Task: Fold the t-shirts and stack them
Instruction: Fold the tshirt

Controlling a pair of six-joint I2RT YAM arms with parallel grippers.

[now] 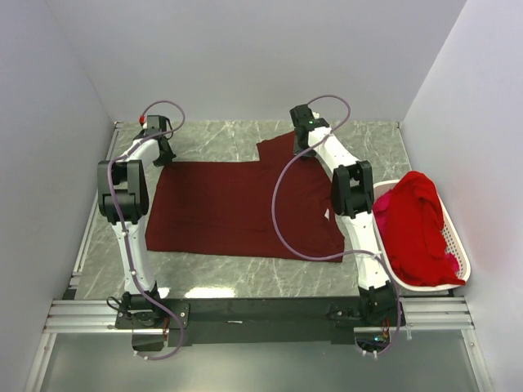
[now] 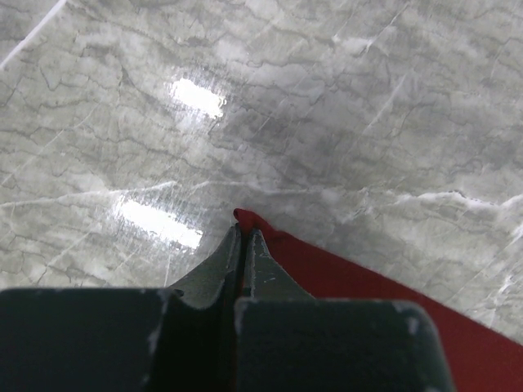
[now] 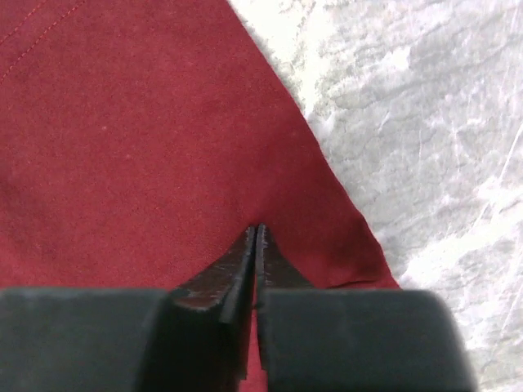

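Your left gripper (image 2: 243,237) has its two dark fingers (image 2: 214,269) pressed together. A corner of the dark maroon cloth t-shirt (image 2: 368,286) pokes out from between their tips, so that corner is pinched. Your right gripper (image 3: 257,235) is likewise closed: its fingers (image 3: 221,282) sit tight against each other, with the tips nipping the maroon fabric just inside the cloth's edge.

From above, you see the shirt spread flat in the middle of the grey marbled table (image 1: 359,139), between the two arms. Your left gripper is at its far left corner, and one sleeve reaches toward the far side by your right gripper. Off to the right, beside the right arm, a white perforated plastic basket (image 1: 459,263) holds a heap of bright red t-shirts (image 1: 413,224).
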